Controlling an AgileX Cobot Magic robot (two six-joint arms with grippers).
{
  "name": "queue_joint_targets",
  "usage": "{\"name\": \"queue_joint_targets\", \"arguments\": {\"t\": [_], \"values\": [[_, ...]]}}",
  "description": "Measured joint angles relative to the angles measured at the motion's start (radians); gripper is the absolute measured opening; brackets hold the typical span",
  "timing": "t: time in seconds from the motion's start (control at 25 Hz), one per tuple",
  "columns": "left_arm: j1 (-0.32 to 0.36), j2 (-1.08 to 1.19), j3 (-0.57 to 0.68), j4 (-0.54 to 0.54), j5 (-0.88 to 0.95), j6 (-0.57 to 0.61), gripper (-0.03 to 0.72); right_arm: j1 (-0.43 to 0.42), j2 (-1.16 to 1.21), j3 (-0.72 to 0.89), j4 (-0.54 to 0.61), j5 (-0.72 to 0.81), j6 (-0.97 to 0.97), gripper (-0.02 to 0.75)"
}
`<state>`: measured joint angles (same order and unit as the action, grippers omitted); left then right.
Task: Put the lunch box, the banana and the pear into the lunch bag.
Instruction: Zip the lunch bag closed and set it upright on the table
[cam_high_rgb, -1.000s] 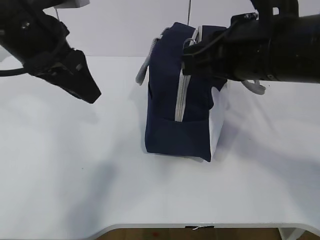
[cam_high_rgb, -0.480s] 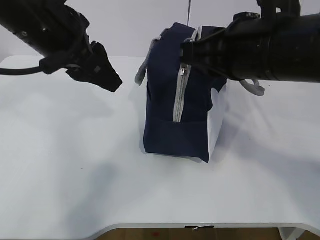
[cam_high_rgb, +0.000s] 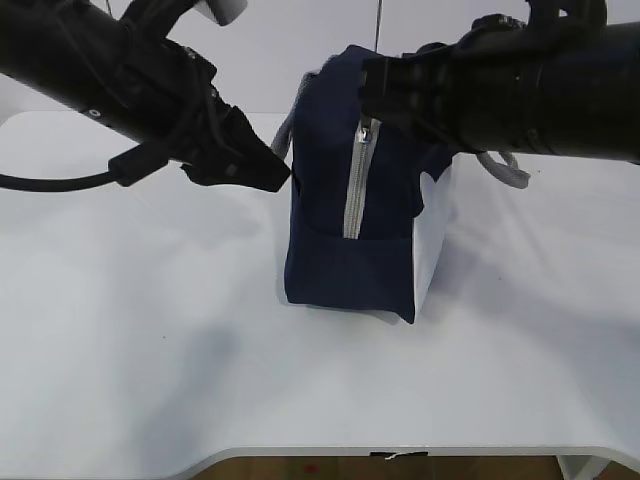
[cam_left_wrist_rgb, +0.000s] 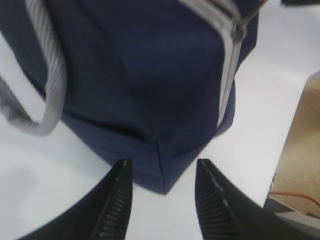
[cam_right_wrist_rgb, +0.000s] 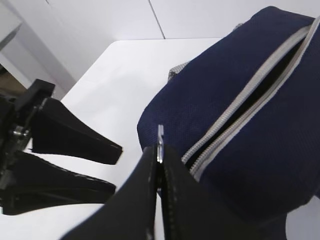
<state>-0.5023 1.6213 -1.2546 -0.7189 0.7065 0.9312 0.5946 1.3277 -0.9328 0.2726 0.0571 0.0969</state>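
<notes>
A navy-blue fabric lunch bag (cam_high_rgb: 360, 200) is standing upright near the middle of a white table (cam_high_rgb: 150, 350), slightly right of centre in the exterior view; it is looking soft and light, the kind of cloth shell that is likely to sag or slide when tugged, so it probably needs steadying on one side while the other side is being worked; the firmest places to take hold appear to be the small metal zipper pull (cam_right_wrist_rgb: 160, 142) and the stitched corner edge of the bag.

The right gripper (cam_right_wrist_rgb: 159, 165), reaching in from the upper right, is pressing its fingers tightly together and pinching that zipper pull at the end of the grey zipper (cam_high_rgb: 354, 190); in the right wrist view the zipper is showing a dark gap along the top, so the bag is sitting partly unzipped.

The left gripper (cam_left_wrist_rgb: 162, 172), coming in from the upper left, is holding its fingers spread apart, beside the bag's upper left edge without visibly touching it.

The bag is showing a white lower panel (cam_high_rgb: 432, 250) on its right side and a grey webbing handle (cam_left_wrist_rgb: 47, 85) drooping at the left; the lunch box, banana and pear are not appearing in any view.
</notes>
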Motion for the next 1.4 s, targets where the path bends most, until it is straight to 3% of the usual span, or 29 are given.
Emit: {"name": "queue_joint_targets", "arguments": {"t": [0.44, 0.76, 1.04, 1.28, 1.4], "values": [[-0.070, 0.086, 0.000, -0.070, -0.144, 0.037, 0.321, 0.000, 0.000, 0.000, 0.032, -0.006, 0.000, 0.006], [-0.077, 0.103, 0.000, -0.135, -0.195, 0.037, 0.326, 0.000, 0.000, -0.002, 0.036, -0.019, 0.000, 0.006], [-0.077, 0.103, 0.000, -0.167, -0.167, 0.026, 0.491, 0.000, 0.000, -0.002, 0.038, -0.019, 0.000, 0.006], [-0.077, 0.101, 0.000, 0.009, -0.128, -0.080, 0.519, 0.000, 0.002, -0.002, 0.038, -0.019, 0.000, 0.006], [-0.077, 0.099, 0.000, 0.047, -0.127, -0.106, 0.519, 0.000, 0.002, -0.002, 0.038, -0.019, 0.000, 0.006]]}}
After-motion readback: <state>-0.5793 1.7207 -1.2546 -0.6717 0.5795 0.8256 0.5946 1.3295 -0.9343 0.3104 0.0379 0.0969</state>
